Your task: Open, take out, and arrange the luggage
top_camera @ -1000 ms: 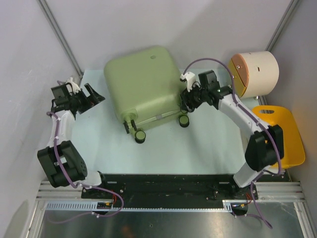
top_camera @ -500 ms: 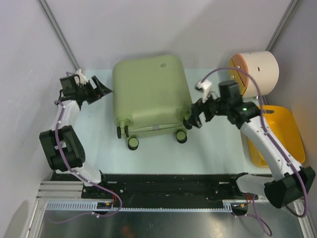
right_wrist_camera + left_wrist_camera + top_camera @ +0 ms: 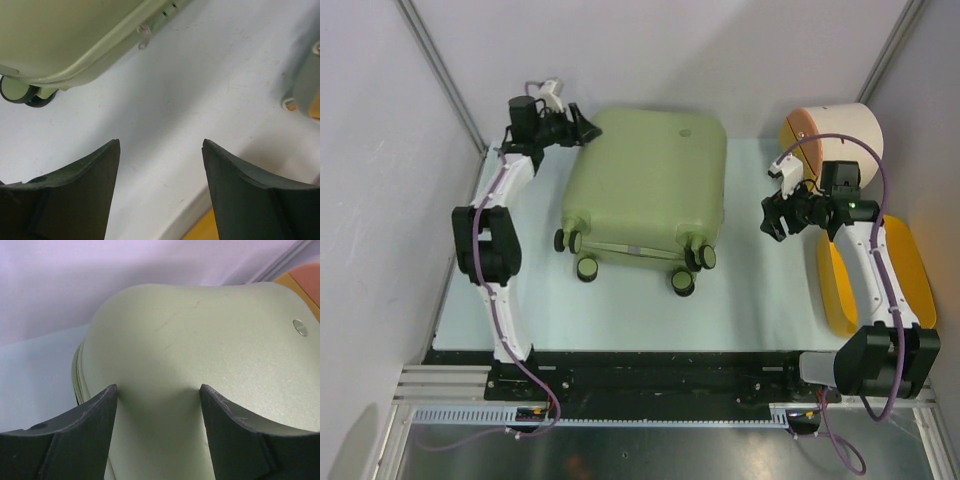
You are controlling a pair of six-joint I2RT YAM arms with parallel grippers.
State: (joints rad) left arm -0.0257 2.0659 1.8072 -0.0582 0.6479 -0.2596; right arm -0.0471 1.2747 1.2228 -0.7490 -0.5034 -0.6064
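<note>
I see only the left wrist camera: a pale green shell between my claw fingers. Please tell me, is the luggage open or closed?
Observer: Closed. In the top view the luggage lies flat with its two shells together and its wheels toward the arm bases.
Operator: Thank you. And where is my other arm?
Observer: The right claw is open and apart from the luggage, over the table on the luggage's right side, near the cream drum.

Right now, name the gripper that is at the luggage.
The left gripper: open at the luggage's far left corner. The right gripper hangs over the table, clear of it.
</note>
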